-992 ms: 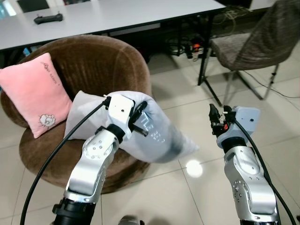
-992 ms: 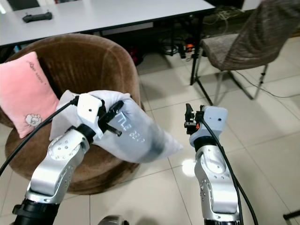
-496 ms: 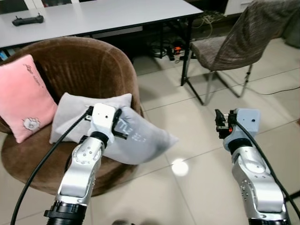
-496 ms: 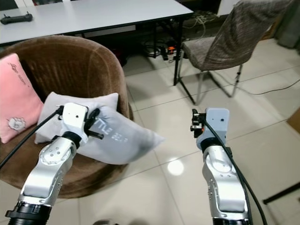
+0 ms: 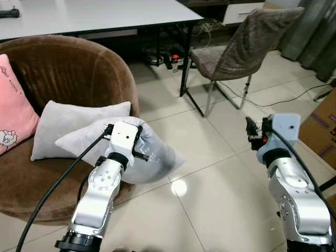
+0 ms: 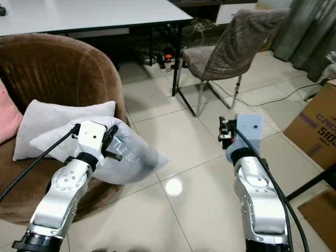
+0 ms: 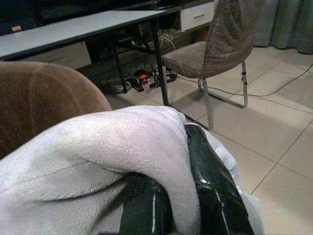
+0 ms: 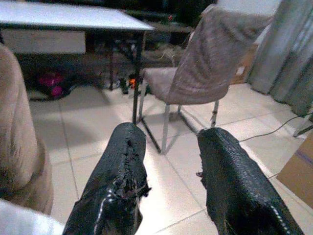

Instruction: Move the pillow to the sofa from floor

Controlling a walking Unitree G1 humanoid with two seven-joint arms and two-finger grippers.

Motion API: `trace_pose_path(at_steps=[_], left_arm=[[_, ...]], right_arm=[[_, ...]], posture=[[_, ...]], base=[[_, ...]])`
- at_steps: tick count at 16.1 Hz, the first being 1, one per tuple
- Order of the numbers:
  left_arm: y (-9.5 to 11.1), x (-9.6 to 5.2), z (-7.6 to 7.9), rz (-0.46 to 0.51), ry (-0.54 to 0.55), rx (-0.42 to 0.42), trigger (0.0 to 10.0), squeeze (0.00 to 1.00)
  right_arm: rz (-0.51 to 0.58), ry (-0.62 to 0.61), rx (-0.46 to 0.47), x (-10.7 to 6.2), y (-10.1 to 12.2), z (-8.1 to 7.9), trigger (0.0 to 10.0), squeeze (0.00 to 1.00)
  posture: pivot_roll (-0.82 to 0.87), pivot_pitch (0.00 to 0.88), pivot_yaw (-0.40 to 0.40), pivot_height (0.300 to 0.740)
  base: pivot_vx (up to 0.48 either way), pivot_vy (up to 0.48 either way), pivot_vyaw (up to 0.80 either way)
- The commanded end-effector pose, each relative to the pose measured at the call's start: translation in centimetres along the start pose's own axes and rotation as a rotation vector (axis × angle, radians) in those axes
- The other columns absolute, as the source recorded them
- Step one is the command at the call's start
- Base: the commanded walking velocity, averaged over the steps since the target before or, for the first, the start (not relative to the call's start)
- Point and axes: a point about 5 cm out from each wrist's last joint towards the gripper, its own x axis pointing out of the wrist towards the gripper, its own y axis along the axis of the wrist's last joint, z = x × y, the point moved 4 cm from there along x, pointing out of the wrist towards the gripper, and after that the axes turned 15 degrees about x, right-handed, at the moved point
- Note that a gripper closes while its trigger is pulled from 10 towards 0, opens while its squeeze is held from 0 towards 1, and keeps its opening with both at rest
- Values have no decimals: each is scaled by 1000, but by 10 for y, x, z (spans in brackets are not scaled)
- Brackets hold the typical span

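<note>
Here the left gripper (image 5: 137, 148), centre-left of the frame, pinches the grey pillow (image 5: 157, 157) overhanging the brown sofa (image 5: 73, 68) edge; right gripper (image 8: 168, 181) spread, empty, at right.

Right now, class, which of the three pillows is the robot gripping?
The front grey pillow, pinched by the left gripper at the sofa's edge; the other grey pillow and pink pillow lie untouched.

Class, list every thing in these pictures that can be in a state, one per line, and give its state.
Left tool: shut on the grey pillow.
Right tool: open, holding nothing.
Grey pillow: gripped, overhanging the brown sofa's front edge.
Second grey pillow: lying on the sofa seat.
Pink pillow: leaning against the sofa back.
Brown sofa: holding pillows.
Chair: unoccupied.
</note>
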Motion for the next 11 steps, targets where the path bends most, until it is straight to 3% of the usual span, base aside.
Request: trace_pose_path(at_steps=[1,5,8,11], left_arm=[[25,4,-10,99,27,26,10000,0],[25,4,-12,84,24,43,10000,0],[20,-1,-14,63,11,-1,10000,0],[26,1,-17,92,23,20,10000,0]], right_arm=[[7,-34,28,-3,3,6,10000,0],[-68,-26,104,-4,-30,0,10000,0],[-107,-15,149,-3,-47,-8,10000,0],[-83,-2,137,1,-46,-11,10000,0]], posture=[[-136,0,-54,740],[-62,0,2,740],[-53,0,59,740],[-53,0,74,740]], base=[[0,0,0],[0,0,0],[0,0,0],[0,0,0]])
